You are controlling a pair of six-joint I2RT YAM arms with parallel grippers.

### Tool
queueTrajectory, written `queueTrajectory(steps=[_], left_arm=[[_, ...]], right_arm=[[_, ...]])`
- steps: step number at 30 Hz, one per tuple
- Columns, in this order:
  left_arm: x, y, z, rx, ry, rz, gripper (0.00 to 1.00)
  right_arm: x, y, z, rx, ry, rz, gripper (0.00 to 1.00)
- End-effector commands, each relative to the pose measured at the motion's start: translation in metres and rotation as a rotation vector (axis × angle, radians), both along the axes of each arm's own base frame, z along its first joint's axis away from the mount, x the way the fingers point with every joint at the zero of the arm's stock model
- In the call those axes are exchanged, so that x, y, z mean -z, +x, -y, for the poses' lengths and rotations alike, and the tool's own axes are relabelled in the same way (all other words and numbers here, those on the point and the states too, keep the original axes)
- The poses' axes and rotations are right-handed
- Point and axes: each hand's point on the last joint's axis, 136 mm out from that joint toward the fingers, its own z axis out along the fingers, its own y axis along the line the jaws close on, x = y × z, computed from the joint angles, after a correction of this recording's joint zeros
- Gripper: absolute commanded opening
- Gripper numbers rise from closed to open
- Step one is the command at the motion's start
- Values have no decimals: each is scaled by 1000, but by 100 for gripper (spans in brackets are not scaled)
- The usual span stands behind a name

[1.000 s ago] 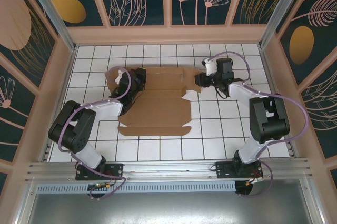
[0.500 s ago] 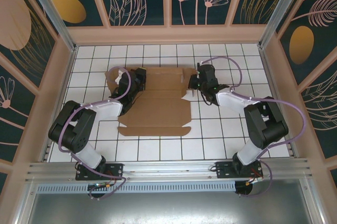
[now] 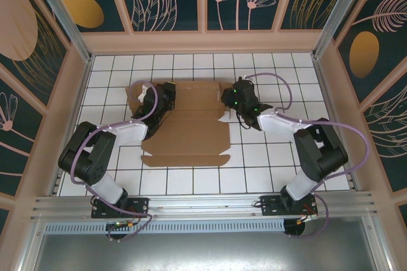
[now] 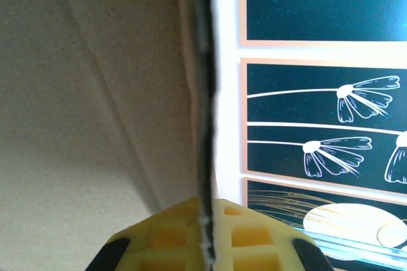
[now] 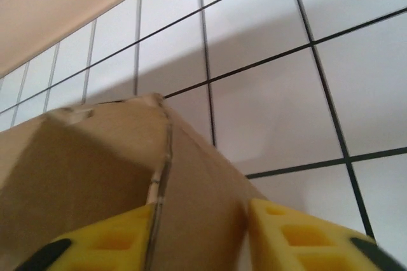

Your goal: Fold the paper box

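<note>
Clamped the left gripper [image 4: 206,240] tight on the paper box [image 3: 191,128] edge to anchor it; set the right gripper [image 5: 203,233] spread astride the opposite flap, apparently for folding.

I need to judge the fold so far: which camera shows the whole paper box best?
Top external: the paper box shows whole, its outline, flaps and creases laid out on the tiles. The left wrist view gives a close-up of one edge; the right wrist view, one creased corner.
</note>
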Motion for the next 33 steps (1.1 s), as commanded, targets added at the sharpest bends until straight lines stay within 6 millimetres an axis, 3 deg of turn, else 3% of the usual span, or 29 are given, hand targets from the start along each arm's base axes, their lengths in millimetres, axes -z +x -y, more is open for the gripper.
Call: queueTrajectory(steps=[1,4,6,9,13,15,16,18,22,27,33], left_arm=[[39,-21,1,47,78,-125,0],[37,-21,2,54,83,-113,0],[36,-21,4,66,90,-107,0],[34,-21,5,78,97,-99,0],[33,-22,4,76,100,-93,0],[31,-22,4,77,101,-89,0],[30,-22,4,77,100,-86,0],[30,-22,3,77,100,-85,0],[29,-22,5,84,95,-81,0],[29,-22,11,111,81,-68,0],[23,-23,19,153,62,-52,0]], right_arm=[[-54,-12,8,-181,-5,191,61],[-87,-21,24,-280,56,290,62],[-107,-20,48,-251,73,359,60],[-114,-5,86,-144,45,384,56],[-70,22,118,-56,-119,262,45],[-41,30,121,-86,-213,179,41],[-26,33,123,-95,-257,133,35],[-8,36,127,-101,-304,100,29],[-3,27,91,-284,-345,210,27],[-1,-1,38,-507,-397,320,35],[-9,-23,20,-578,-337,415,36]])
